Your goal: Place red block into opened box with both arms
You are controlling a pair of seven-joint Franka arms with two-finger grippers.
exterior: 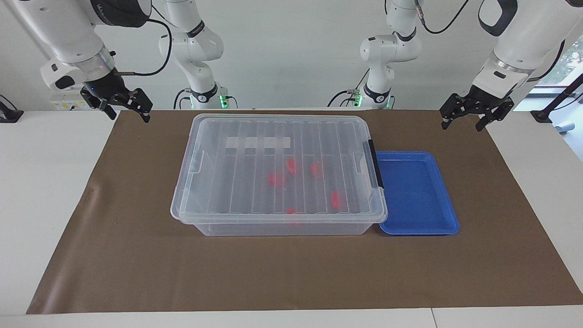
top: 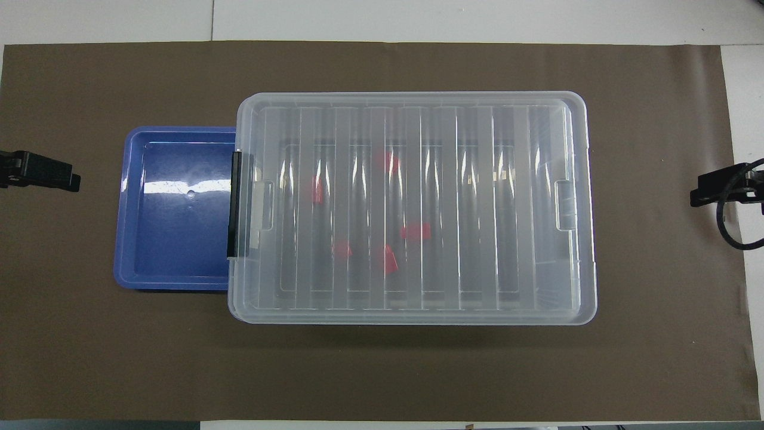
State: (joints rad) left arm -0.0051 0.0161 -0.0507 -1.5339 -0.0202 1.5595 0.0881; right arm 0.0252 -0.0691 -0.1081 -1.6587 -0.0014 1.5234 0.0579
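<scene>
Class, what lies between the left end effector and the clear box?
In the facing view, the blue tray lies between the left end effector and the box.

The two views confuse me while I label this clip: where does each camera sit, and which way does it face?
Facing view: high across the table, facing the robots; shows both arms' lower parts, left gripper, right gripper.
Overhead view: above the robots' end, looking steeply down; only gripper tips at the edges.
Shared: box, red blocks, blue tray.
</scene>
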